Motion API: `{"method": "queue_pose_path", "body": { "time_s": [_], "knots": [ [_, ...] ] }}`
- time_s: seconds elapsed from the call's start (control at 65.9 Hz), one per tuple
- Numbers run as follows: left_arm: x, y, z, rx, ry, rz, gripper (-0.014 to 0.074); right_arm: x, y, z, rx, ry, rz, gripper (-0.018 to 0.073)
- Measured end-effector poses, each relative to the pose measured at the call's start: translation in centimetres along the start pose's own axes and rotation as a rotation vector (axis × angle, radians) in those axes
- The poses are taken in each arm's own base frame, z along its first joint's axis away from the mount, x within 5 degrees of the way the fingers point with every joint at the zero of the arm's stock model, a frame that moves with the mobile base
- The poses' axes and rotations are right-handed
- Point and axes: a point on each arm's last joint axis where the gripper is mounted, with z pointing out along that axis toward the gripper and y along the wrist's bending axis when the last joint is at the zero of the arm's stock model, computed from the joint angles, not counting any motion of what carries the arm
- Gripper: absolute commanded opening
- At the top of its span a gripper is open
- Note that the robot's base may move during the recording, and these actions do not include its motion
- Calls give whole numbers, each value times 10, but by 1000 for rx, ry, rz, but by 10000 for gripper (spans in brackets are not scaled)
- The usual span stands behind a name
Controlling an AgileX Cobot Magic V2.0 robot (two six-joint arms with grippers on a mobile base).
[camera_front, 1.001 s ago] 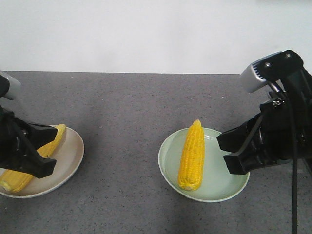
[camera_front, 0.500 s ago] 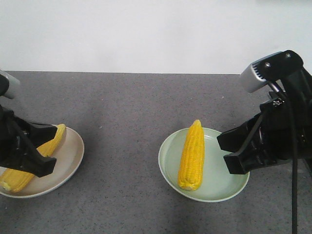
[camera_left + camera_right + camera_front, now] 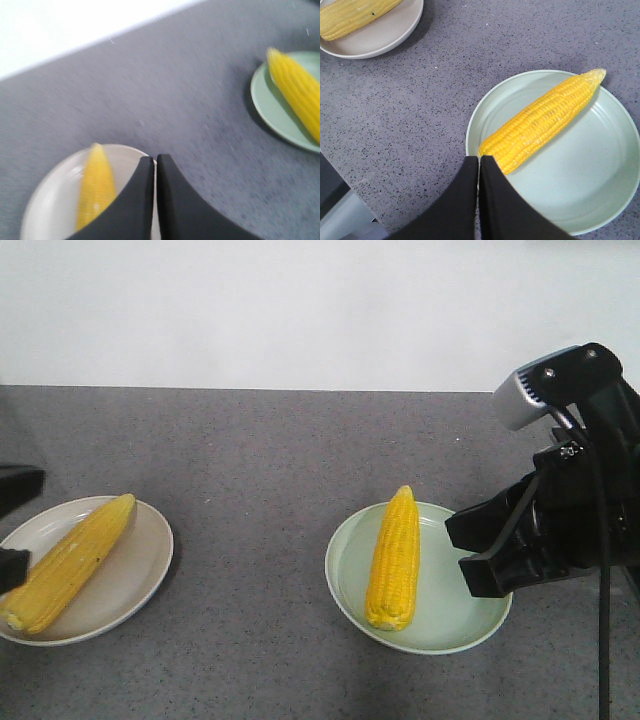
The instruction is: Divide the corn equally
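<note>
One corn cob [image 3: 65, 565] lies diagonally on the beige plate [image 3: 140, 570] at the left. A second corn cob [image 3: 393, 558] lies lengthwise on the pale green plate [image 3: 450, 610] at the centre right. My left gripper [image 3: 156, 158] is shut and holds nothing; it hovers by the left rim of the beige plate [image 3: 50, 200], beside its cob [image 3: 95, 190]. Only dark edges of that gripper show at the left border of the front view. My right gripper [image 3: 480, 159] is shut and empty, its tips at the right rim of the green plate [image 3: 600, 165], to the right of the cob.
The plates sit on a grey speckled tabletop [image 3: 260, 470] with a white wall behind. The right arm's body and camera housing [image 3: 560, 390] stand tall at the right edge. The green plate [image 3: 280, 115] shows at the right of the left wrist view.
My left gripper has pulled back to the left, off the beige plate, and now uncovers the whole cob lying there. The right arm and both cobs have not moved.
</note>
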Motion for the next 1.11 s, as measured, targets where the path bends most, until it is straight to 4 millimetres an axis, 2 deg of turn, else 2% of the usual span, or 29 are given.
{"method": "queue_pose_path", "body": {
  "time_s": [0.136, 0.258, 0.364, 0.591, 0.698, 0.773, 0.895, 1.107],
  "knots": [
    [4, 8, -39, -91, -127, -26, -8, 0, 0, 0, 0, 0, 0, -10],
    [31, 8, -56, -162, -199, -46, -8, 0, 0, 0, -2, -1, 1, -10],
    [64, 6, -54, -212, -246, -64, -8, 0, 0, 0, -1, -2, 1, -10],
    [145, 0, -28, -280, -315, -157, -8, 0, 0, 0, -2, -2, 2, -10],
    [171, -4, -19, -290, -363, -176, -8, 0, 0, 0, -2, -2, 2, -10],
    [186, -5, -14, -298, -400, -179, -8, 0, 0, 0, -2, -1, 2, -10],
    [199, -7, -10, -309, -459, -177, -8, 0, 0, 0, -2, -2, 2, -10],
    [200, -6, -9, -314, -488, -181, -8, 0, 0, 0, -3, 1, 3, -10]
  ]
}}
